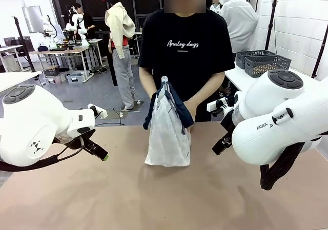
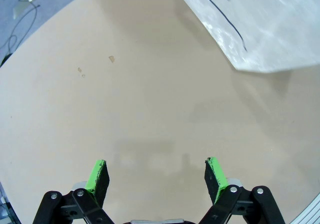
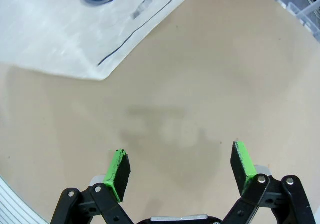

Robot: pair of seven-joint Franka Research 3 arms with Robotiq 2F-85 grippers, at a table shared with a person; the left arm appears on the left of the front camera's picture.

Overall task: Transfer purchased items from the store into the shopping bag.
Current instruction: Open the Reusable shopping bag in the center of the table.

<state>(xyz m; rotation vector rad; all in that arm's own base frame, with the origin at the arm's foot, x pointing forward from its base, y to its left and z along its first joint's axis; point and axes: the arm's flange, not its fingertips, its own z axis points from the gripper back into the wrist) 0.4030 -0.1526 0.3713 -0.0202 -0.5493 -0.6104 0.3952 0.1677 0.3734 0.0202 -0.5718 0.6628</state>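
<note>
The shopping bag (image 1: 166,138) stands upright at the middle of the brown table (image 1: 154,204), whitish, with navy handles (image 1: 179,107) bunched at its top. A person at the far side holds its top with both hands (image 1: 190,108). My left gripper (image 1: 101,153) hovers left of the bag, open and empty; in the left wrist view (image 2: 156,174) a corner of the bag (image 2: 270,24) lies ahead at the upper right. My right gripper (image 1: 219,147) hangs right of the bag, open and empty; in the right wrist view (image 3: 181,166) the bag (image 3: 60,29) is ahead at the upper left. The store is out of view.
Two dark grey lattice baskets (image 1: 264,62) sit on a white side table behind my right arm. Bare brown tabletop stretches under both grippers and in front of the bag. Other people and tables stand far back on the left.
</note>
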